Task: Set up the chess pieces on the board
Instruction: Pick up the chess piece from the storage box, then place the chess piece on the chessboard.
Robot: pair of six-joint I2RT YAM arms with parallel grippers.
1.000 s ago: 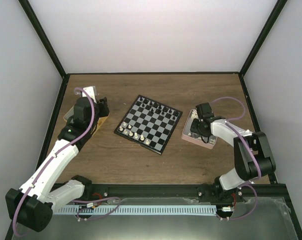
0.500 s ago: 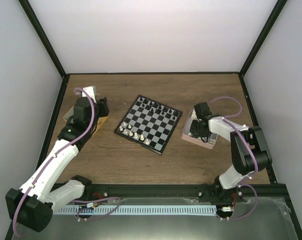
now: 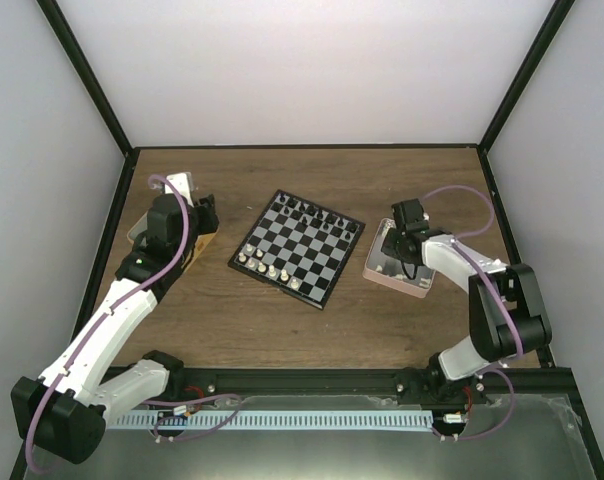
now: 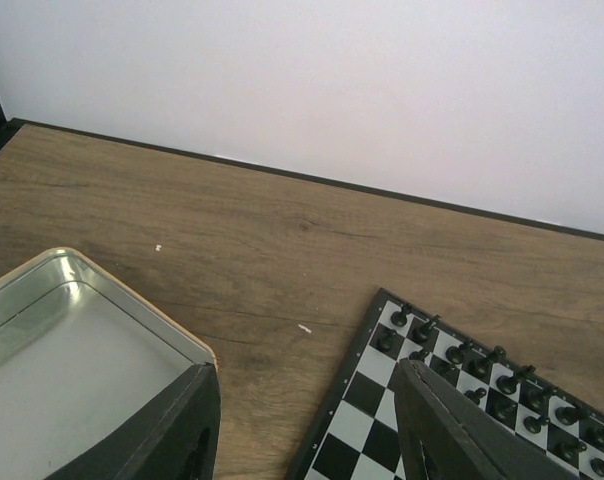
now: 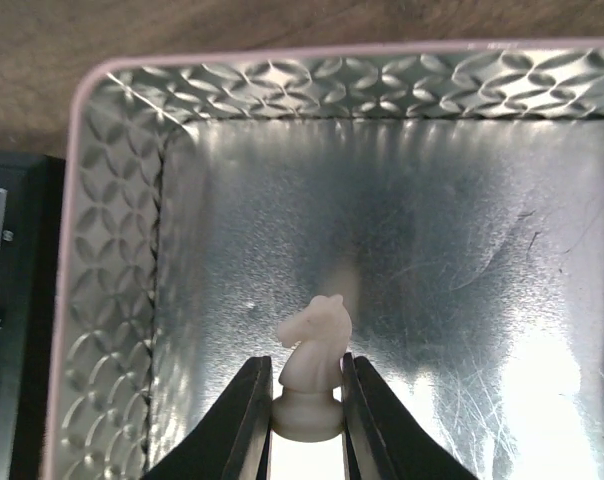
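The wooden table carries everything, and both arms reach out over it from its near edge. The left arm stretches forward along the left side with its wrist tipped down. The right arm is folded at the elbow, its forearm turned back inward and its wrist pointing down. The board lies turned at an angle between the two sets of fingers, just right of the left ones and just left of the right ones. The tin, shiny inside with a yellowish rim, sits under and to the left of the left finger in the left wrist view, while the board's corner runs under the right finger. The pink tray, its metal floor stamped with a scale pattern along the walls, lies directly beneath the right fingers. The left gripper hangs about half open, with bare wood showing between its fingers and nothing in them. The right gripper is pinched tight on a cream knight, its fingers pressing the base from both sides, the horse head upright above the tips. Many other chess pieces stand on the board: a black row along its far edge and white ones along its near-left edge.
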